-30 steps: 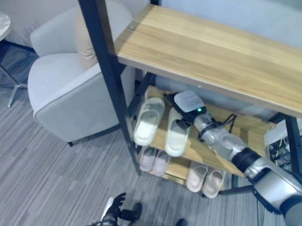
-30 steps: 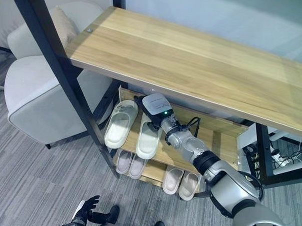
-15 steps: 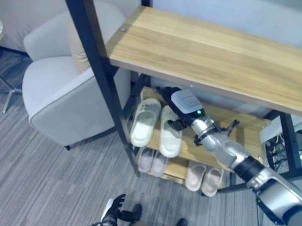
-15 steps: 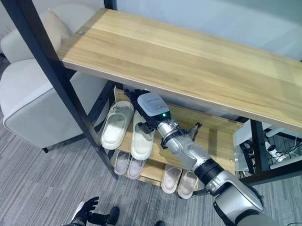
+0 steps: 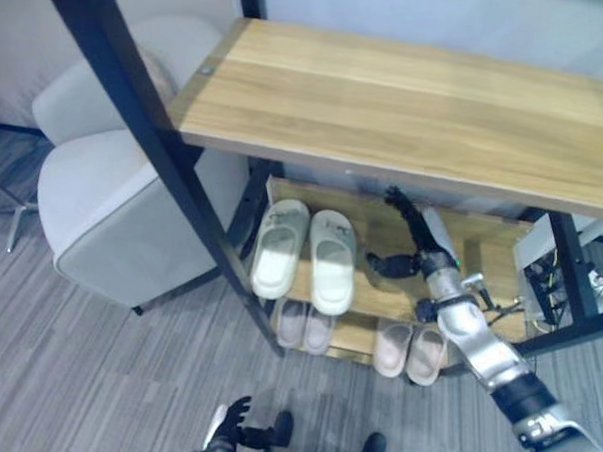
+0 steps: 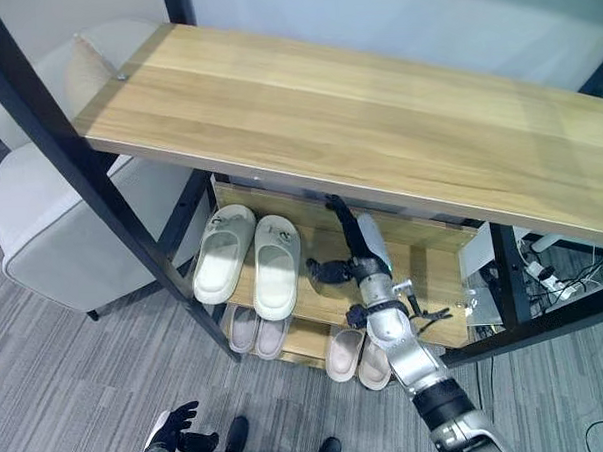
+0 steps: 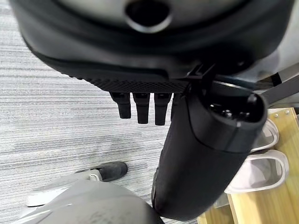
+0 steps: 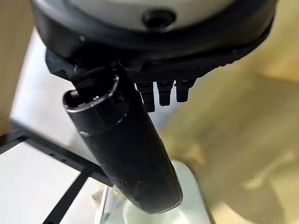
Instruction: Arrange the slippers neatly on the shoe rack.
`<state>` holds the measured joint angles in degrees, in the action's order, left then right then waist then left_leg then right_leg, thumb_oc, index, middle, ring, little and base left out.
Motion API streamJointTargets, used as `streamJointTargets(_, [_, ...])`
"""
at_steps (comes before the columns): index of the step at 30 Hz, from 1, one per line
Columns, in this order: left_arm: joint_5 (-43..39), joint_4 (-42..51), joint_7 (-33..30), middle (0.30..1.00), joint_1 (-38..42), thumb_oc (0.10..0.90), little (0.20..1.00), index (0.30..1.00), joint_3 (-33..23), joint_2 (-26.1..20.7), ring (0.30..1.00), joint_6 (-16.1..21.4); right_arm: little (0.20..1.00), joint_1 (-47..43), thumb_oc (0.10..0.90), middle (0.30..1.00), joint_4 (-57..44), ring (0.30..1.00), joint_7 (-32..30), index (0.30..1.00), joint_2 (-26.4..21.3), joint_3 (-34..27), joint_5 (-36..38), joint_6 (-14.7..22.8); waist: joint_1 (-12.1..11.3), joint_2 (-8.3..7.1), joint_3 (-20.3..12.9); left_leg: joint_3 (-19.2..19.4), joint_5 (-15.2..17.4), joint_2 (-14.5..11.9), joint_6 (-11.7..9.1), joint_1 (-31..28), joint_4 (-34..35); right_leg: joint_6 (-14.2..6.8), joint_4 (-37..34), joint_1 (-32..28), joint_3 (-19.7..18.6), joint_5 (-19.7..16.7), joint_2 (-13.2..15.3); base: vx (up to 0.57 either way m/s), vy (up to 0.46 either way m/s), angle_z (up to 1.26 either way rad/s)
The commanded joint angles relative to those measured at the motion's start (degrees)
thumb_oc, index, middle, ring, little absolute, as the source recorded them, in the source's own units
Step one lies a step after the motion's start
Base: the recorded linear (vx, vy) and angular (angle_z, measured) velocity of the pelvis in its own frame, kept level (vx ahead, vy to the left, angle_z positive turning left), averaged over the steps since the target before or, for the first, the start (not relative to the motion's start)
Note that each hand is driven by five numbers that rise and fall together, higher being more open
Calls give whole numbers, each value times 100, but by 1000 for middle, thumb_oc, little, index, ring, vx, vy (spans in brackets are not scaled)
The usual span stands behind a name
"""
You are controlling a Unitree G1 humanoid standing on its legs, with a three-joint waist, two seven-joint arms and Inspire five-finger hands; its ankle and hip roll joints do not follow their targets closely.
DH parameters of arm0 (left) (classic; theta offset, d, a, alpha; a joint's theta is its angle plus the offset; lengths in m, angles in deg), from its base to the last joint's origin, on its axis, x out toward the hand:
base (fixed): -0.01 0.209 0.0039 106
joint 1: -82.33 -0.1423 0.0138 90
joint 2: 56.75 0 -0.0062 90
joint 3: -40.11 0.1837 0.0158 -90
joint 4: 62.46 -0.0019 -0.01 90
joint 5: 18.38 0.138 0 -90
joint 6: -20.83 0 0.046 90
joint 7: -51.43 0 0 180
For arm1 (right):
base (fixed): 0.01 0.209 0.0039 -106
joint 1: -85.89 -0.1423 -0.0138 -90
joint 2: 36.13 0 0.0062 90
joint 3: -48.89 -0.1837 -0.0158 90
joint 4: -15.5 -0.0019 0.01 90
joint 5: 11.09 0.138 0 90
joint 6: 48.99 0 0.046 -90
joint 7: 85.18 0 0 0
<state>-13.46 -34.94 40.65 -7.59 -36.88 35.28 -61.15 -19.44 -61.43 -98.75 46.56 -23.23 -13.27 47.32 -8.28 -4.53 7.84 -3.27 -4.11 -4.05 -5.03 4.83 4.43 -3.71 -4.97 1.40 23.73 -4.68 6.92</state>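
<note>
Fingers of the right hand (image 6: 354, 246) are stretched out nearly straight under the top board, thumb jutting to the side, and nothing is held in them. The palm hovers over the bare wood of the middle shelf (image 6: 424, 281), apart from any shoe.

Just to the thumb side of that hand lies the pale pair (image 6: 245, 256), two slippers side by side and touching, heels pointing outward over the shelf's front edge. They look like soft moulded foam, smooth, rounded at the toe, with a broad strap over each. As far as I can judge, this pair is placed and lined up, so that part of the job looks finished.

Below the hand, on the bottom shelf, sit two more pairs in a pinkish beige: one pair (image 5: 304, 325) under the pale slippers, the other (image 5: 409, 350) nearly beneath the wrist. Both seem orderly too. I see no stray slipper on the floor, so little appears left beyond pulling the arm clear.

The rack (image 5: 150, 148) itself is black metal tube with light, grained wooden boards (image 6: 357, 113). Beyond it stands a grey upholstered armchair (image 5: 111, 214) on striped grey carpet (image 5: 78, 386).

Low down, far from the rack, the left hand (image 5: 228, 421) hangs with fingers loosely spread, empty.
</note>
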Motion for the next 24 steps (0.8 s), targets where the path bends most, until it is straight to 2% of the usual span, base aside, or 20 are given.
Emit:
streamJointTargets(1, [188, -514, -4, 900, -170, 800, 900, 900, 189, 200, 900, -27, 900, -106, 800, 900, -812, 900, 44, 900, 6, -296, 192, 612, 17, -62, -319, 225, 290, 151, 59, -20, 57, -598, 79, -255, -202, 145, 476, 0, 0, 0])
streamJointTargets(11, [133, -463, 27, 900, -194, 800, 900, 900, 224, 252, 900, 9, 900, 177, 800, 900, -335, 900, 141, 900, 296, -73, 107, 561, 49, -71, -326, 302, 346, 131, 78, -139, 57, -587, 92, -313, -249, 174, 460, 10, 8, -7])
streamJointTargets(24, [134, -551, -52, 900, -190, 800, 900, 900, 280, 226, 900, 28, 900, -195, 800, 900, 698, 900, -15, 900, 645, 356, -306, 413, -155, -106, -235, 182, 329, 158, 85, -79, 57, -586, 97, -308, -113, 182, 465, 0, 1, 0])
